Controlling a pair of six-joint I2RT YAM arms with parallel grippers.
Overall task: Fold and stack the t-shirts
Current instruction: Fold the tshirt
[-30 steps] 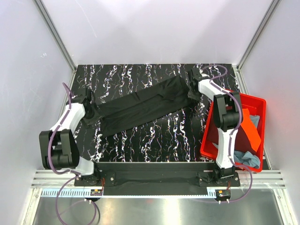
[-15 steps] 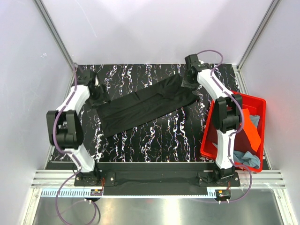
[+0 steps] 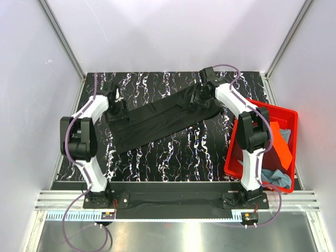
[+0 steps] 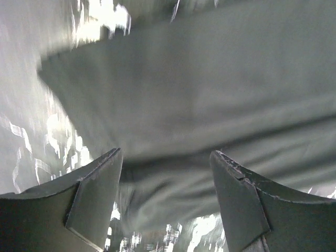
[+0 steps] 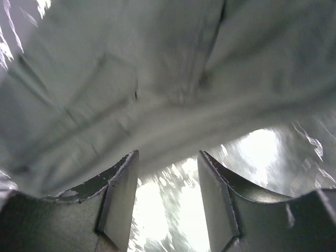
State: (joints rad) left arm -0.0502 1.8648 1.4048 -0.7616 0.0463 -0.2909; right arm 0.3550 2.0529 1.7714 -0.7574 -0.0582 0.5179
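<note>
The black t-shirt [image 3: 160,121] lies folded into a long band across the marbled table, slanting from lower left to upper right. My left gripper [image 3: 118,106] is open at the band's left end; in the left wrist view the cloth [image 4: 210,94] lies just ahead of the spread fingers [image 4: 100,184]. My right gripper [image 3: 199,95] is open at the band's right end; in the right wrist view the shirt's edge [image 5: 157,94] sits just beyond the fingers [image 5: 123,189], with bare table between them. An orange shirt [image 3: 279,144] and a grey-blue shirt [image 3: 275,177] lie in the bin.
The red plastic bin [image 3: 231,157] stands at the right edge of the table, beside the right arm. White walls and metal frame posts close in the table at the back and sides.
Both arms have swung toward the back of the table and inward. The left gripper stayed close to the shirt's far-left corner; the right gripper moved left over the shirt's right end.
</note>
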